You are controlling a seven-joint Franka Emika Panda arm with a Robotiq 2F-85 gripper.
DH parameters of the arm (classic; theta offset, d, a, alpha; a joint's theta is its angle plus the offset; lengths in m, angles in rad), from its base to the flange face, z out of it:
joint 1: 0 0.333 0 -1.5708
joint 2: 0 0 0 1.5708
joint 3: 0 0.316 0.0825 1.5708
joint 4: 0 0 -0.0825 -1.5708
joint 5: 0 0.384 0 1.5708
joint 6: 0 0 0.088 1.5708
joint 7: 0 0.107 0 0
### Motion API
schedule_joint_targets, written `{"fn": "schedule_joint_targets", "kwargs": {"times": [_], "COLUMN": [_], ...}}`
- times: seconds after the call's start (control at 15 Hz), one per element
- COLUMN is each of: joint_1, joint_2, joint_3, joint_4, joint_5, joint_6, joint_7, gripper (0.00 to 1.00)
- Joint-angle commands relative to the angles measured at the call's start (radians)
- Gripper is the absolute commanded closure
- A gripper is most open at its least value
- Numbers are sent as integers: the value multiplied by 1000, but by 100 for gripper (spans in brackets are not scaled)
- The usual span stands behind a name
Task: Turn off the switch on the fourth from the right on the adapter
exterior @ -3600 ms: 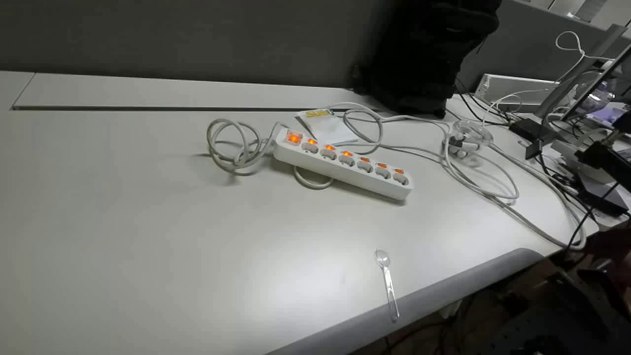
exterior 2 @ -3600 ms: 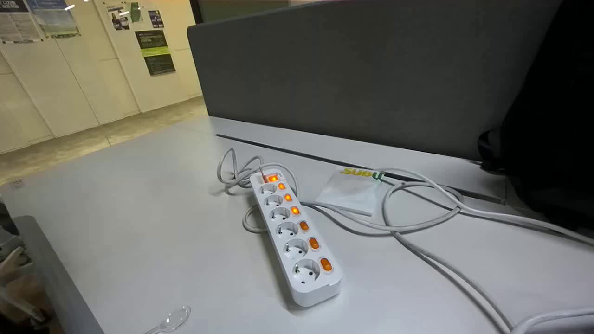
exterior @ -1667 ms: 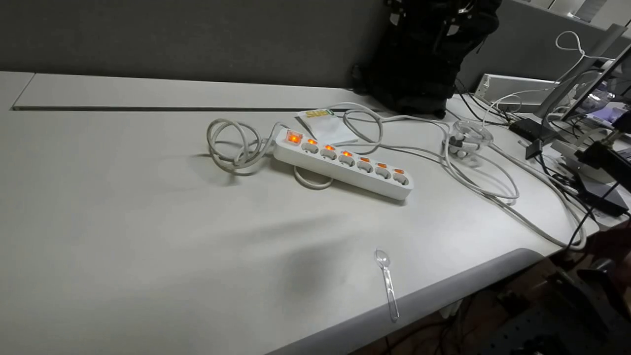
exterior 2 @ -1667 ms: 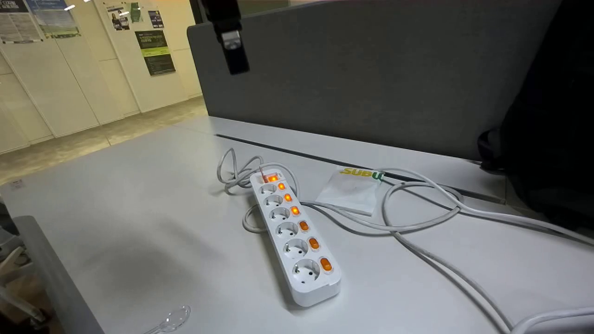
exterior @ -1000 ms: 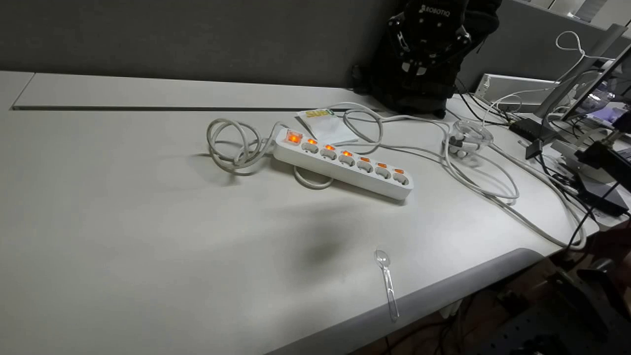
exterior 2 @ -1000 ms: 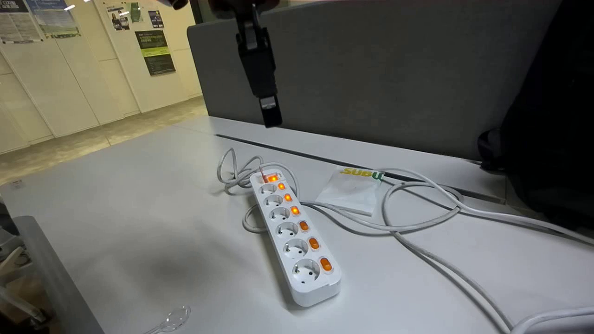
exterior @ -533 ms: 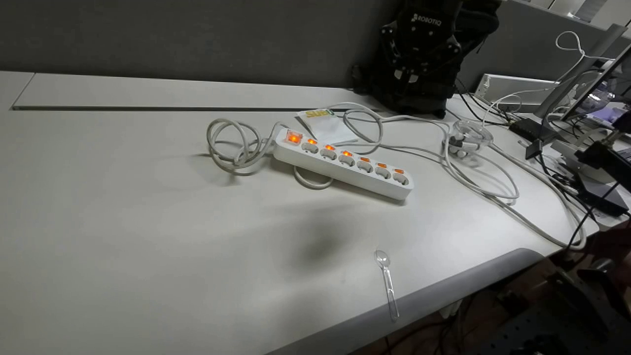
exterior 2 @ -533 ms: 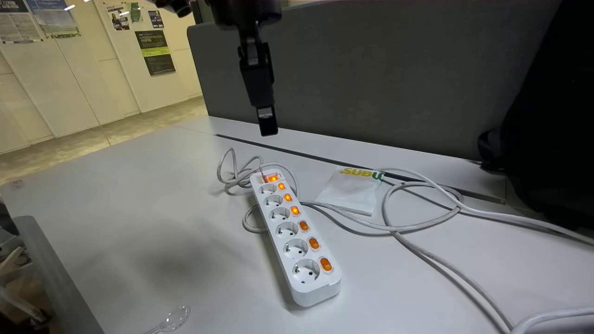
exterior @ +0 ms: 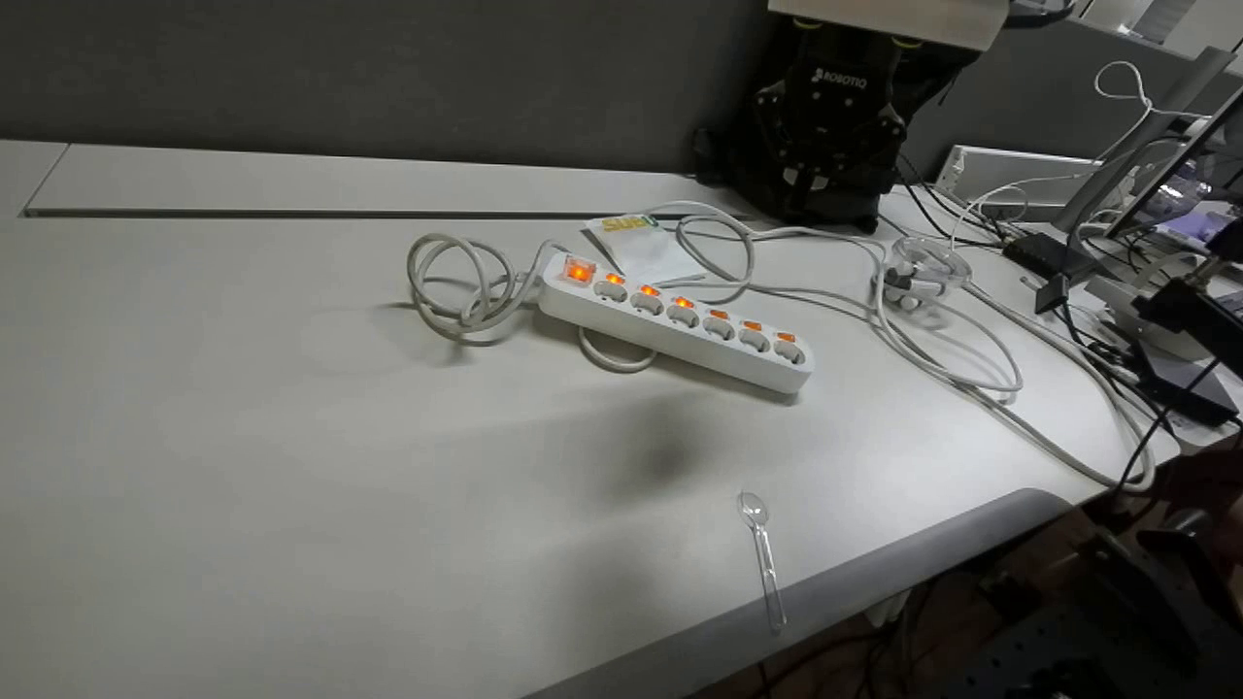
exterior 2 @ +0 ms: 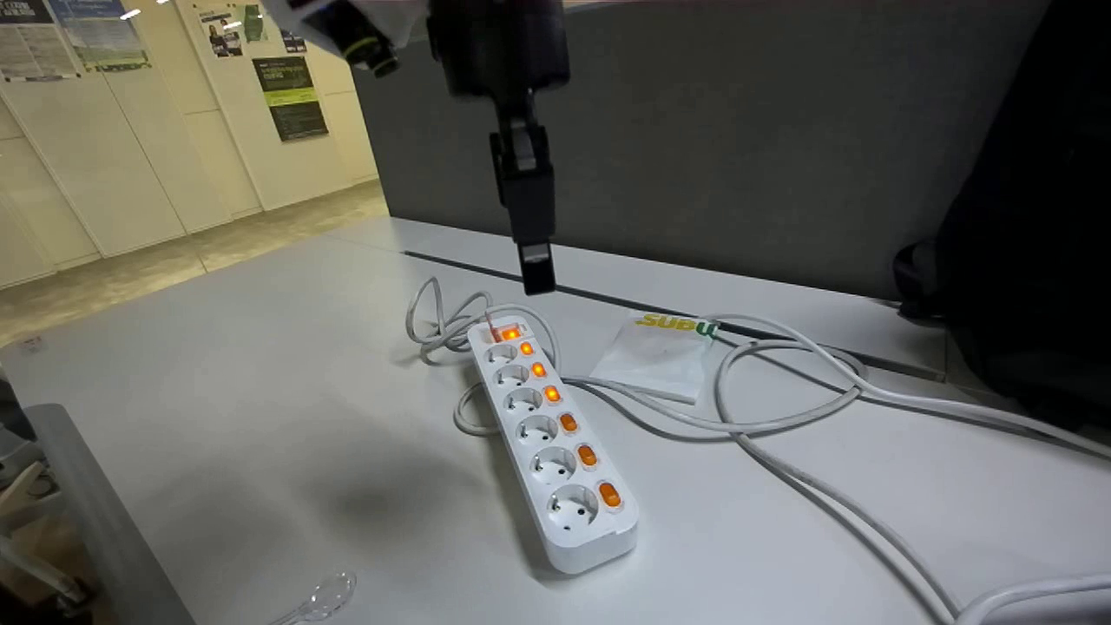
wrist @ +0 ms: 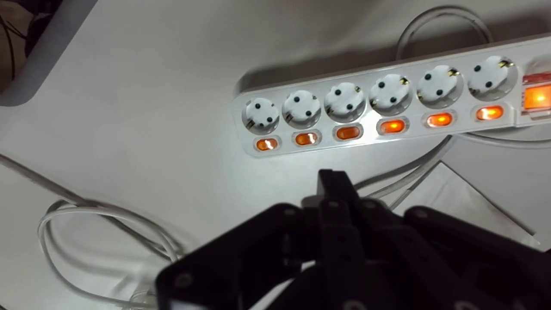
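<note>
Gripper, pinched together on nothing, has just dropped closer to the adapter below and ahead of it. Fourth switch is still lit, a bit off toward the main switch, so imo it's lining up, no press yet.

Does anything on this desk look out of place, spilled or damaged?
The clear plastic spoon looks out of place: it lies loose, handle reaching onto the grey desk edge. I see no spill, and no damage on the long white plastic power strip.
</note>
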Motion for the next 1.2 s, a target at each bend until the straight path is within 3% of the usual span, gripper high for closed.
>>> {"fn": "schedule_joint_targets", "kwargs": {"times": [0.0,0.47,1.13], "joint_1": [18,55,117], "joint_2": [120,267,316], "joint_3": [-37,-51,-61], "joint_4": [102,168,143], "joint_5": [-33,41,117], "joint_6": [4,112,134], "joint_7": [-62,-102,-108], "gripper": [100,100,99]}}
